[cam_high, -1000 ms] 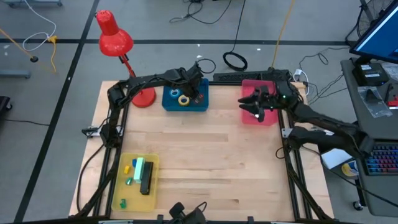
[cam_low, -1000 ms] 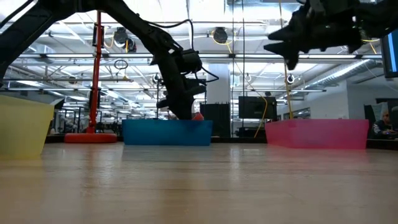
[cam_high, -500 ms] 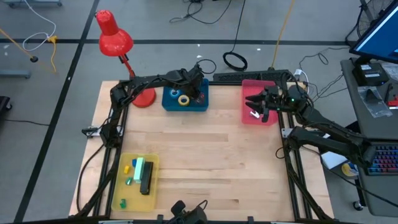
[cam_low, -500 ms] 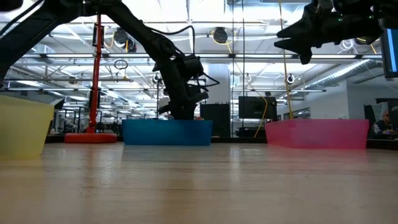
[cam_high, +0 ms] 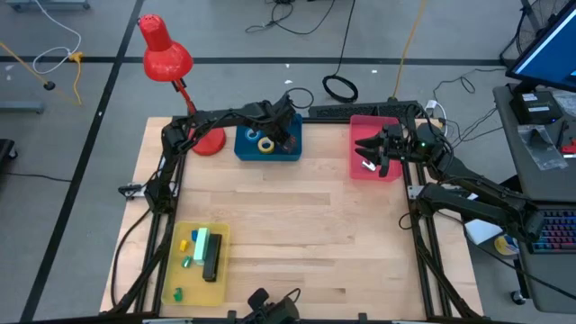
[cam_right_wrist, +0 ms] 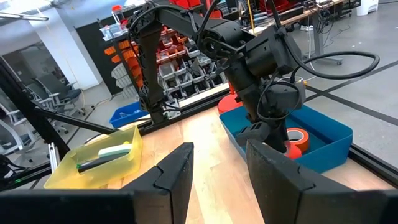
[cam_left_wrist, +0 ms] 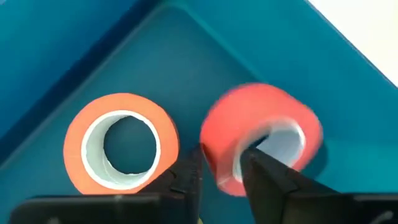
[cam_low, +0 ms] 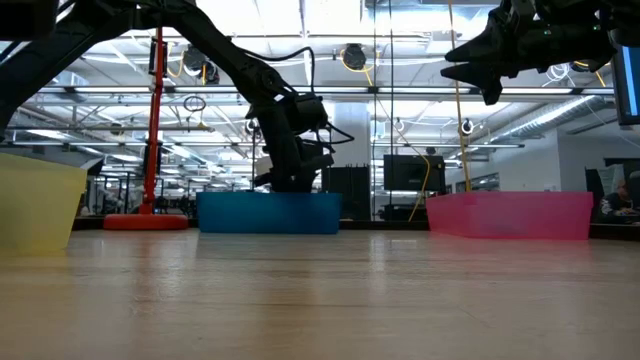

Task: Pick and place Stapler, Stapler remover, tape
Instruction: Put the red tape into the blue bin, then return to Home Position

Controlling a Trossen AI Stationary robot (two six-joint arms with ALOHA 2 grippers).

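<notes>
Wooden table (cam_high: 297,234) lies mostly bare across its middle and near edge, giving wide room between the three bins: a blue bin (cam_high: 268,144) and a pink bin (cam_high: 376,158) at the far edge, a yellow bin (cam_high: 198,263) near the front-left corner. A red lamp (cam_high: 166,58) stands by the far-left corner, just beside the blue bin.

Reaching across the far edge, the left arm bends down into the blue bin, its left gripper (cam_left_wrist: 221,177) low over the floor of that bin with fingers parted narrowly around the wall of the red tape roll (cam_left_wrist: 261,140), which stands tilted on edge. An orange tape roll (cam_left_wrist: 121,143) lies flat just beside it; a yellow roll (cam_high: 265,143) lies in the same bin. A second ago those fingers were closer together.

Above the pink bin, the right gripper (cam_right_wrist: 217,168) hangs high, partly open and empty, drawn back slightly since then.

A dark stapler (cam_high: 211,256) lies in the yellow bin.
</notes>
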